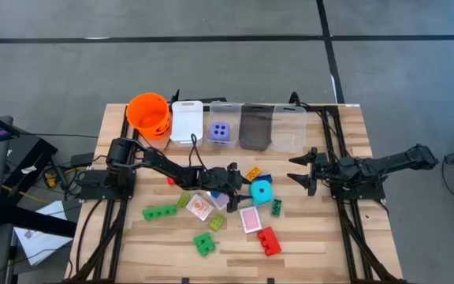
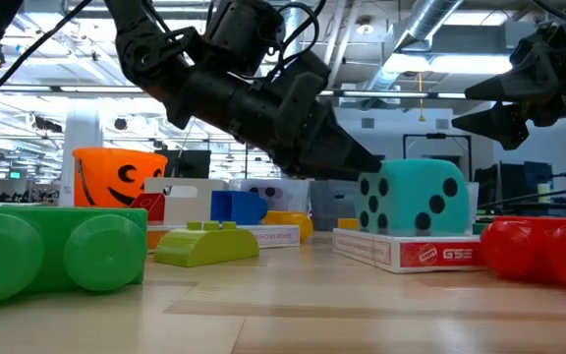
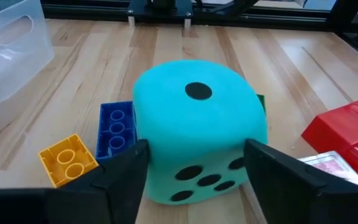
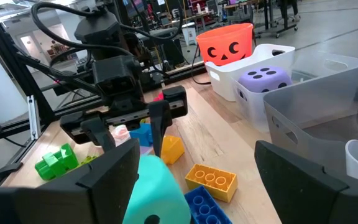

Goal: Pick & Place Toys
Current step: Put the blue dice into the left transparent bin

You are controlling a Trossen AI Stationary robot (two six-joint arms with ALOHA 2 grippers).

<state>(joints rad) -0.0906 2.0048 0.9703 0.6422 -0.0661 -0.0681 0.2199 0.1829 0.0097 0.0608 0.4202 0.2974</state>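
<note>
The bench [image 1: 306,237] is carrying a scatter of toys in its middle, with a row of bins along its far edge. One bin [image 1: 221,134] is already holding the purple die [image 1: 221,131], apparently sorted there.

The left gripper [image 1: 236,180] is reaching out to the bench's middle, its jaws standing open just short of the cyan die [image 1: 262,192], fingertips in front of it, seemingly lining up a grasp. The right gripper [image 1: 304,170] is waiting with jaws wide open over the right part of the bench.

The cyan die is sitting flat on the bench, one-dot face up; being a cube, it is showing no long axis. A blue brick [image 3: 115,126] and yellow brick [image 3: 68,158] are lying just beside it.
</note>
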